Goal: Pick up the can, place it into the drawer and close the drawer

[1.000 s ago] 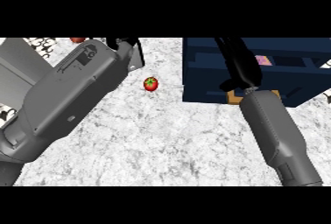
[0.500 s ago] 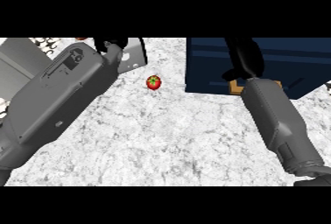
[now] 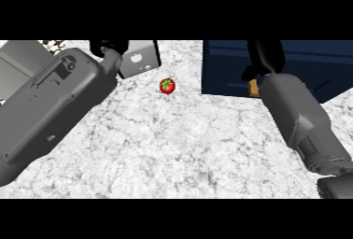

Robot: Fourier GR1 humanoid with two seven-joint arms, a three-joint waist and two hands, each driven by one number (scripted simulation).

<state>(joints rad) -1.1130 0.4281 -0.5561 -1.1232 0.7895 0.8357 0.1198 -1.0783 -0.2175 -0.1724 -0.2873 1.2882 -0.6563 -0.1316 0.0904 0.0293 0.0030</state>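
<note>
Here, the dark blue drawer (image 3: 303, 65) is shown at upper right on the tabletop (image 3: 179, 149), with the right hand (image 3: 265, 56) over it and the left hand (image 3: 110, 46) at upper left. Whether either hand is open or closed cannot be told, and the can cannot be made out. A tomato (image 3: 167, 85) lies between the hands.

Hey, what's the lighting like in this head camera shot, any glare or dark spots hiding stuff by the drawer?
Head view: the white marble counter is evenly lit with no glare; the small red tomato casts no clear shadow; the right robot hand, which is black, blends into the dark blue drawer behind it, so its outline is hard to read there.
</note>
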